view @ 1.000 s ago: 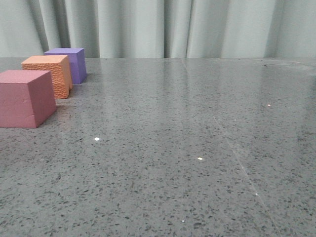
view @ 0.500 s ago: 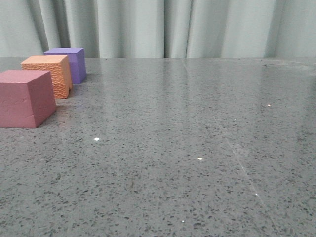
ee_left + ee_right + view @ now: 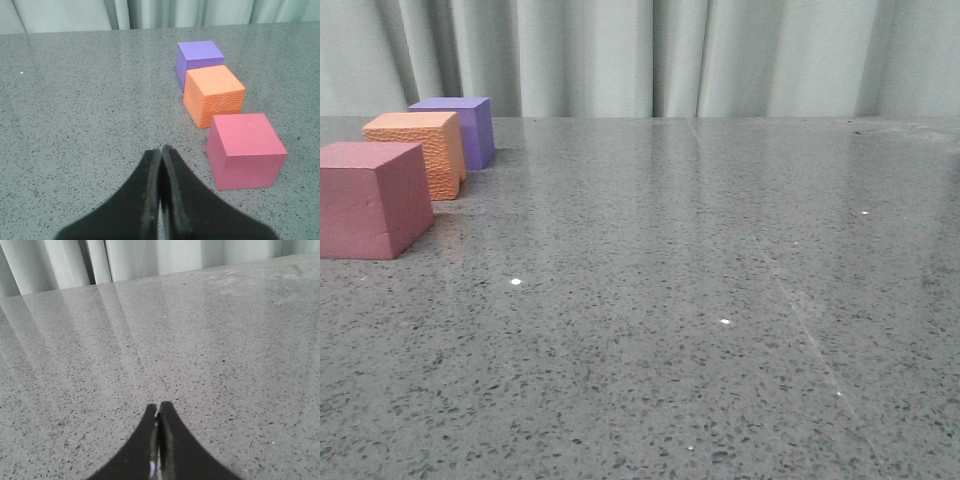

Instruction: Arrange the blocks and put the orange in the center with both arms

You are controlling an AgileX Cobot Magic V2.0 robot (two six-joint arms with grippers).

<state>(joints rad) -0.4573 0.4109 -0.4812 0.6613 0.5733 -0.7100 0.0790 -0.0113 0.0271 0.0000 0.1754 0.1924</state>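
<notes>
Both grippers, left (image 3: 161,150) and right (image 3: 158,412), are pressed together, empty. Pink cube (image 3: 372,198), cut off in front view, orange cube (image 3: 415,152) and purple cube (image 3: 457,128) line the speckled surface (image 3: 700,280); none bears writing.

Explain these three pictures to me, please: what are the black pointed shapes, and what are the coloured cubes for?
This is a two-armed robot at a speckled grey stone-look table. One picture looks forward over the table; the other two come from cameras on each wrist.

The black shapes are the arms' fingers: the left gripper and the right gripper, both pressed shut and holding nothing.

Three foam cubes stand in a row on the robot's left: a smooth purple foam cube farthest, a pebbled orange foam cube in the middle, and a pinkish-red foam cube nearest. Only the left wrist camera sees them; the right one shows only table and the pale curtain.
</notes>
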